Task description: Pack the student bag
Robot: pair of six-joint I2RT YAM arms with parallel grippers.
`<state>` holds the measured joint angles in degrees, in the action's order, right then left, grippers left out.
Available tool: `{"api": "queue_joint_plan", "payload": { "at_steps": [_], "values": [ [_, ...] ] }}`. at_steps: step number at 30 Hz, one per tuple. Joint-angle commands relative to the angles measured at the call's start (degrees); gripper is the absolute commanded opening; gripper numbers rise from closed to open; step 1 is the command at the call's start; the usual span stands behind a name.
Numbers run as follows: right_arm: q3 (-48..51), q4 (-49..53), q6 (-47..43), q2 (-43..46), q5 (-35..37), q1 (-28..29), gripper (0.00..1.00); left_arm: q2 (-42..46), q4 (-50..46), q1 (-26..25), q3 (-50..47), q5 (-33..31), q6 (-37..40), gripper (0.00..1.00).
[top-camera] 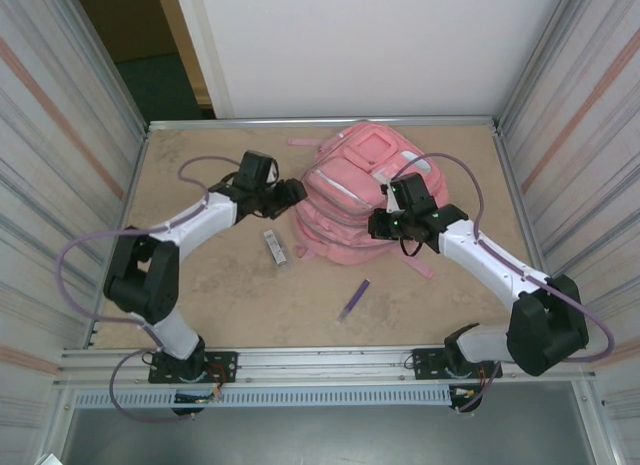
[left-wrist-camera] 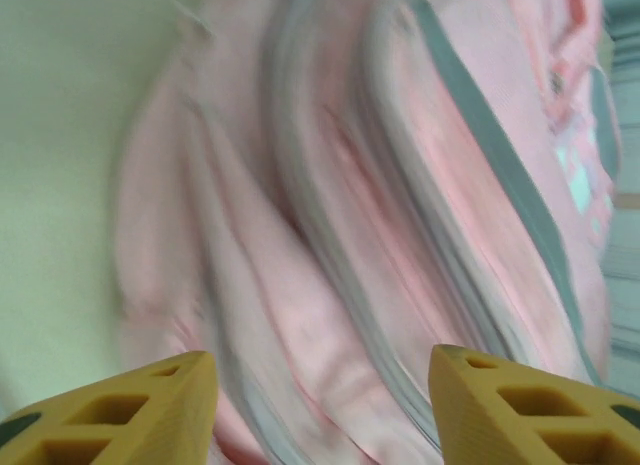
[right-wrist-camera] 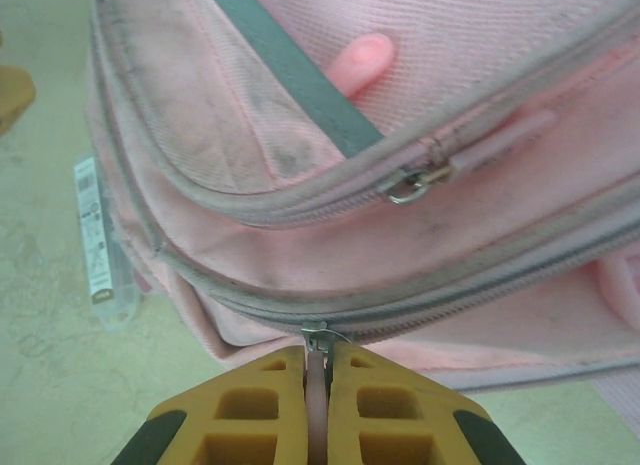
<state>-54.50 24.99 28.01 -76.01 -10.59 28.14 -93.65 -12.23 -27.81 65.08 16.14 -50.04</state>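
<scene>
Large pink fabric backpack: long axis 1–7 o'clock.
Our left hand: released.
Our right hand: clenched on zipper pull.
Purple pen: 6 o'clock.

The student bag is blurred in the left wrist view.

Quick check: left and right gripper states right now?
Left gripper: open, fingers apart, holding nothing.
Right gripper: closed on a zipper pull of the student bag.
</scene>
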Motion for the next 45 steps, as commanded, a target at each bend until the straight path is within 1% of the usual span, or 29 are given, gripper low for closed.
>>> {"api": "queue_joint_plan", "payload": {
  "at_steps": [1,3,4,7,9,12,13,16,18,19,21,24,26,30,32,34,37,39,41,44,45],
  "values": [
    [-3.5,-0.9,0.9,-1.1,-3.0,1.9,0.00,3.3,1.2,-6.1,-1.6,-4.8,-6.1,0.62],
    [-4.1,-1.8,1.3,-1.9,-3.8,2.6,0.00,2.6,3.0,-9.3,-2.1,-8.4,-8.4,0.65],
    [-4.2,-2.3,1.6,-2.2,-4.2,2.9,0.00,1.9,3.3,-10.0,-1.8,-9.4,-9.4,0.66],
    [-4.2,-3.5,2.4,-3.2,-4.6,4.2,0.00,-0.9,5.1,-10.6,-1.3,-11.1,-12.8,0.66],
    [-4.1,-3.8,2.9,-3.6,-5.0,5.2,0.00,-2.7,7.4,-10.6,-1.4,-12.3,-13.8,0.62],
    [-3.6,-3.9,3.4,-3.7,-4.8,6.0,0.00,-5.2,7.6,-10.5,-0.4,-13.1,-13.6,0.55],
    [-3.4,-3.8,3.5,-3.6,-4.9,6.2,0.00,-5.9,7.6,-10.5,-0.2,-12.9,-13.6,0.48],
    [-2.9,-2.5,2.2,-2.6,-3.3,6.0,0.00,-6.6,8.8,-10.2,-1.0,-11.8,-13.6,0.14],
    [-2.5,-0.8,0.5,-1.7,-1.0,5.1,0.00,-5.6,9.2,-9.7,-2.0,-11.3,-13.0,0.02],
    [-2.2,0.1,-0.6,-1.2,0.2,4.3,0.00,-4.8,8.8,-9.4,-2.4,-11.3,-12.0,0.00],
    [-1.2,1.5,-2.5,-0.2,2.5,2.2,0.00,-3.1,7.0,-8.7,-2.7,-11.4,-10.1,0.00],
    [0.4,3.1,-3.7,0.5,5.5,-2.9,0.00,-0.6,5.4,-7.2,-3.3,-9.7,-7.6,0.00],
    [1.1,4.0,-3.5,-0.2,8.0,-6.7,0.00,0.9,5.3,-6.3,-3.9,-7.5,-6.7,0.00],
    [0.9,4.5,-2.5,-3.8,10.9,-12.6,0.00,3.0,4.7,-5.6,-4.8,-4.9,-4.8,0.00],
    [0.2,4.4,-1.8,-6.5,11.1,-15.0,0.00,3.6,4.3,-5.6,-5.1,-3.6,-4.3,0.00],
    [-0.9,4.4,-2.5,-8.6,9.1,-16.5,0.00,4.1,6.1,-5.8,-6.2,-1.6,-4.7,0.00],
    [-1.8,4.5,-3.4,-9.9,6.1,-16.8,0.00,4.6,7.5,-6.4,-7.2,0.2,-4.7,0.00],
    [-1.7,4.0,-3.4,-9.7,4.5,-16.8,0.00,5.5,7.6,-6.8,-7.3,1.2,-4.2,0.06],
    [-1.9,4.4,-3.3,-9.1,3.3,-16.8,0.04,7.0,7.4,-7.2,-7.6,1.8,-3.4,0.17],
    [-2.4,6.2,-3.8,-7.3,2.4,-16.8,0.11,10.2,5.3,-7.6,-7.7,1.6,-1.4,0.22],
    [-2.7,7.0,-4.1,-6.6,2.5,-16.8,0.15,11.3,4.3,-7.7,-7.7,1.2,-0.3,0.27]
  ]
}}
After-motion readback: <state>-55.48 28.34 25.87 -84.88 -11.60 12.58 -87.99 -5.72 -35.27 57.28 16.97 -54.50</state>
